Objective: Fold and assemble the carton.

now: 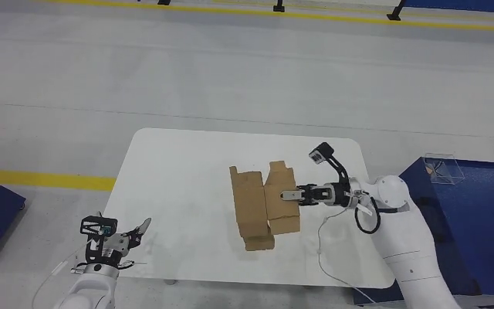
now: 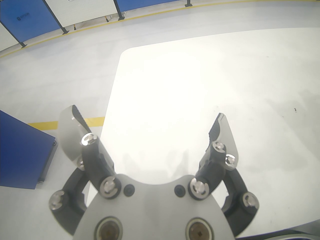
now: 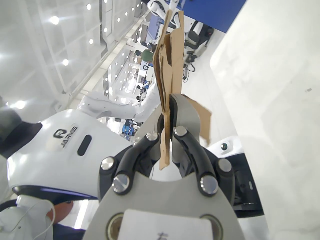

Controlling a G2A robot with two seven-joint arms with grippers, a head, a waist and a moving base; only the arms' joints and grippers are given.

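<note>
A flattened brown carton (image 1: 261,202) hangs above the middle of the white table (image 1: 185,178), its flaps sticking out at both ends. My right gripper (image 1: 289,195) is shut on the carton's right edge; in the right wrist view the cardboard (image 3: 167,76) stands edge-on, pinched by my right gripper (image 3: 166,116). My left gripper (image 1: 137,232) sits at the table's front left corner, far from the carton. It is open with nothing between its fingers, as my left gripper (image 2: 150,123) also appears in its own wrist view over bare tabletop.
A blue cabinet (image 1: 455,208) with a clear plastic box (image 1: 441,167) on it stands to the right of the table. A white cable (image 1: 323,247) hangs from the right arm over the table's front right part. Yellow floor lines (image 1: 54,181) run to the left.
</note>
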